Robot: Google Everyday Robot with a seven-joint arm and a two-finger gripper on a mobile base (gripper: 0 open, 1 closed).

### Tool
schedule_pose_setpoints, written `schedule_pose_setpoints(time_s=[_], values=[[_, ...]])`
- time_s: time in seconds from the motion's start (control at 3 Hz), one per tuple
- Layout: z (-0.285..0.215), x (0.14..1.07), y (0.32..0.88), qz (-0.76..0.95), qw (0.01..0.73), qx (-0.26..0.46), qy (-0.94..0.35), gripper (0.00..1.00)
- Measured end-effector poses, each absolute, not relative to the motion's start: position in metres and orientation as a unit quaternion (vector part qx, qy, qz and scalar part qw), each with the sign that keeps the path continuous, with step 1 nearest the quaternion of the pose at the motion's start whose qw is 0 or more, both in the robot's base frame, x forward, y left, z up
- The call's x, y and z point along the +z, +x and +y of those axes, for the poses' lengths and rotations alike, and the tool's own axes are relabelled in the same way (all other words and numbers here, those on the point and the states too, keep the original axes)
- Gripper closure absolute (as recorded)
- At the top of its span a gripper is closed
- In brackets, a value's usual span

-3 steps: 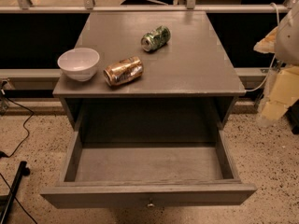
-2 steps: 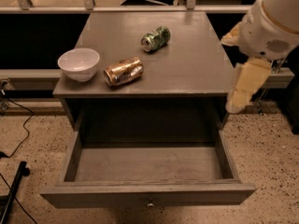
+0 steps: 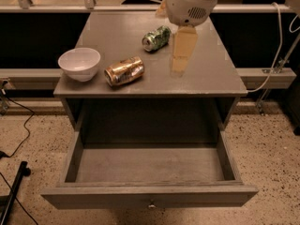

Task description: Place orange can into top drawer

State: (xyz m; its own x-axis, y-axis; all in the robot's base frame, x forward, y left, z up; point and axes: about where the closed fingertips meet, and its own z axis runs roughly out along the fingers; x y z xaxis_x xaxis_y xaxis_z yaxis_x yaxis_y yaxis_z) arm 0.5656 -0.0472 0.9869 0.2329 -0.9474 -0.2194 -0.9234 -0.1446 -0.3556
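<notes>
The orange can (image 3: pixel 124 71) lies on its side on the grey cabinet top (image 3: pixel 211 74), right of a white bowl. The top drawer (image 3: pixel 150 165) below is pulled wide open and holds nothing; its front panel has a small knob (image 3: pixel 151 204). My gripper (image 3: pixel 180 62) hangs down from the white wrist at the top of the view, over the cabinet top, right of the orange can and apart from it. It holds nothing that I can see.
A white bowl (image 3: pixel 79 63) stands at the left of the cabinet top. A green patterned can (image 3: pixel 156 38) lies behind the orange can. Cables (image 3: pixel 18 125) run over the speckled floor at left, and a white cable (image 3: pixel 281 41) hangs at right.
The arm has swung in from the right edge of the view to above the middle of the cabinet top. The cans, bowl and drawer have not moved.
</notes>
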Motion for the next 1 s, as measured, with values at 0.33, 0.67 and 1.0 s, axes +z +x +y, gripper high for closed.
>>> schedule_pose_setpoints(time_s=[0.33,0.67,1.0], values=[[0.004,0.977,0.603,0.572,0.198,-0.022,-0.796,0.00],[0.037,0.936,0.634,0.550,0.156,-0.024,-0.820,0.00],[0.048,0.892,0.654,0.542,0.119,-0.023,-0.832,0.00]])
